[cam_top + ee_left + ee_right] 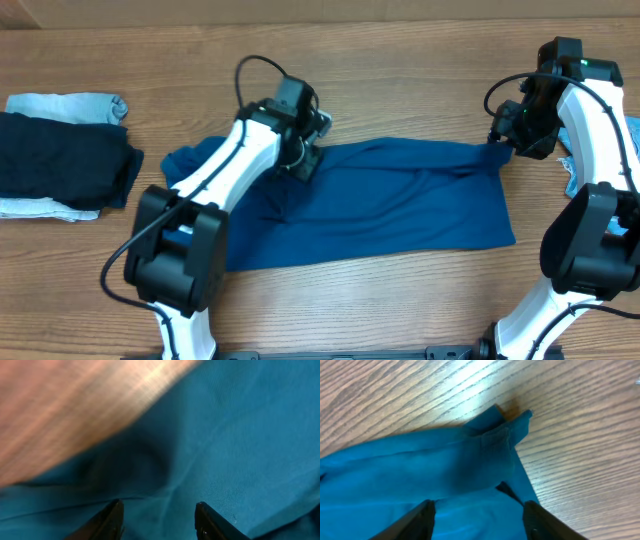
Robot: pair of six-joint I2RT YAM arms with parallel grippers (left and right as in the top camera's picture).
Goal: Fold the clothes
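The clothes, a royal-blue shirt, lie folded into a long band across the middle of the table. My left gripper hovers over the shirt's far edge just left of its middle. In the left wrist view its fingers stand apart, open, with only flat blue fabric beneath them. My right gripper is at the shirt's far right corner. In the right wrist view this gripper is open just above the hemmed corner, with nothing pinched between its fingers.
At the table's left stands a pile with a near-black folded garment, a light-blue piece behind it and a pale layer under it. Another light-blue piece peeks out behind the right arm. Bare wood lies beyond the shirt.
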